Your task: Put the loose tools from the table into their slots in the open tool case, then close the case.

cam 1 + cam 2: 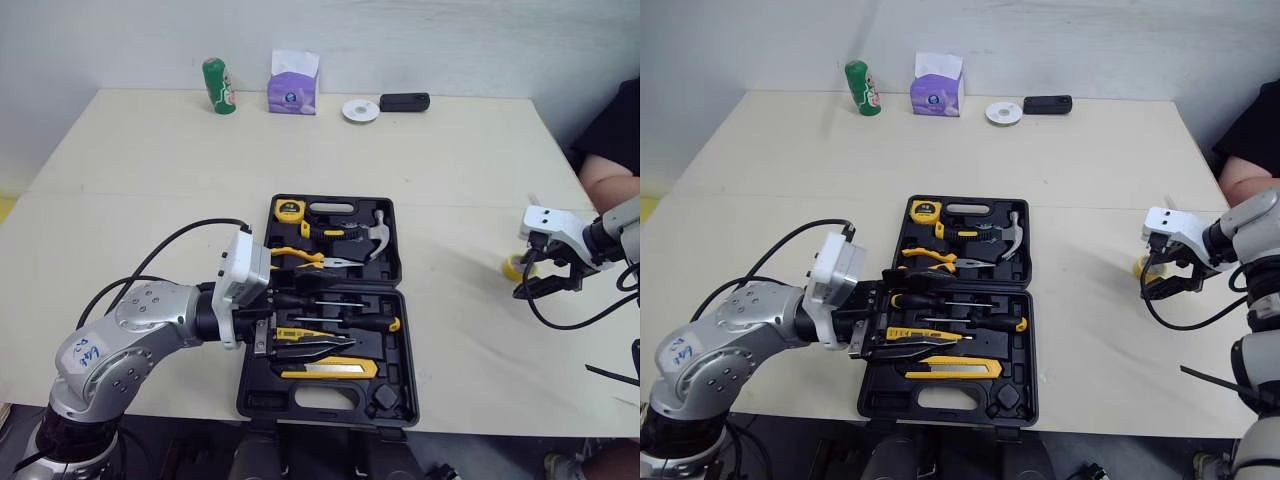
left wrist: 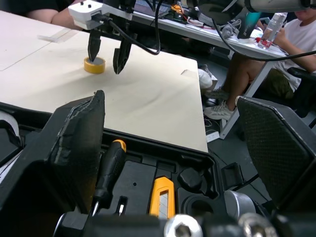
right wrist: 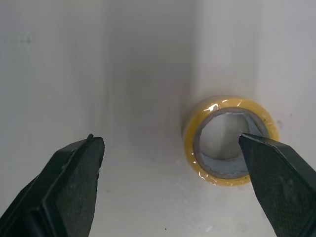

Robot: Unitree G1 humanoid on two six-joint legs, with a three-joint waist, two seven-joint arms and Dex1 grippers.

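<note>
Tape roll (image 3: pixel 219 173), yellow and lying flat on the desk (image 1: pixel 150 170), sits just under my right pincer (image 3: pixel 167 139), which is spread wide and holds nothing. One fingertip hangs over the roll's rim while the other stands well off to the side over bare desk, so the roll is off-centre in the gap; I cannot tell whether that fingertip touches it. My right arm reaches in from the desk's right edge with the wrist bent so the fingers point down at the surface. My left pincer (image 2: pixel 170 98) is also wide and empty. Its forearm lies across from the left, level, with the fingers pointing sideways over the left edge of the tool case (image 1: pixel 392 240). The case lies open and flat at the middle of the desk's near side, well apart from the roll. In its near half lie the screwdrivers (image 1: pixel 345 322) and a yellow utility knife (image 1: pixel 330 370); in its far half are a tape measure (image 1: pixel 289 210), pliers (image 1: pixel 305 258) and a hammer (image 1: pixel 375 235). Along the far edge stand a green can (image 1: pixel 219 86) and a tissue box (image 1: pixel 293 85).
</note>
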